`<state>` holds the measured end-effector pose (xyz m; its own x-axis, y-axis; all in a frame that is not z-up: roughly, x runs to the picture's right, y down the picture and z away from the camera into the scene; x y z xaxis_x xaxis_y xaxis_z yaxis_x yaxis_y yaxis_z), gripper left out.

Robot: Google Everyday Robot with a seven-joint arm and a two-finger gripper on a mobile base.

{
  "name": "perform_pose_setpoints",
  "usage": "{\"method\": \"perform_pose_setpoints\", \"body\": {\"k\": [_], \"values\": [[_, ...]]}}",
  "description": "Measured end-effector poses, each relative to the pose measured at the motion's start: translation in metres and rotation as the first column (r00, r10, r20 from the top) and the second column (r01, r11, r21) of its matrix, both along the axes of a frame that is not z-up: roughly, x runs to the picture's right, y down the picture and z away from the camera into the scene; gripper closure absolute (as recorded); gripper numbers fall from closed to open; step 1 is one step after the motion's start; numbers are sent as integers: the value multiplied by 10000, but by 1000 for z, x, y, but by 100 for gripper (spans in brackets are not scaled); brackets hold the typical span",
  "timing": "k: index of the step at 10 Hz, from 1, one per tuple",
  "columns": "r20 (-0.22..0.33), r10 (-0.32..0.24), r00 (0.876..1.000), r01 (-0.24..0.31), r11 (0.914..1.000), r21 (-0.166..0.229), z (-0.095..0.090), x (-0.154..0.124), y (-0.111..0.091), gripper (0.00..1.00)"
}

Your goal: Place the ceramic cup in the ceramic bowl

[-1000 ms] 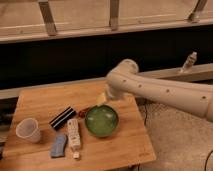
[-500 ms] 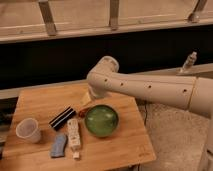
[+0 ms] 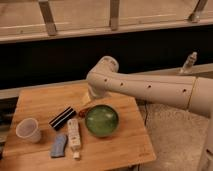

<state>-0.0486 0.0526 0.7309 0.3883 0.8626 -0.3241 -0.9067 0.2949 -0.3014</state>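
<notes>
Arm's gripper [image 3: 86,100] well above table [image 3: 42,102], just behind ceramic bowl [image 3: 101,120]; open or closed, cannot tell. Upright ceramic cup [image 3: 28,130] near table's left edge, well apart from bowl.

Reaches in from the right with a thick white arm [image 3: 150,90], nearly level, sloping gently up toward its left end. Bends downward at a rounded joint [image 3: 103,70]. Carries the tool [image 3: 86,101] just below and left of that joint, largely tucked under it, well above the worktop [image 3: 40,105].
</notes>
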Motion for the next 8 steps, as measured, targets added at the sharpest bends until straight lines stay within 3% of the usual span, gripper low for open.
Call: {"method": "perform_pose_setpoints", "body": {"k": [3, 5, 8], "values": [[327, -311, 9990, 303, 9993, 232, -5, -12, -7, 20], [926, -751, 9929, 708, 9963, 483, -12, -48, -20, 20], [2388, -1393, 9610, 1210, 9886, 895, -27, -133, -43, 20]]}}
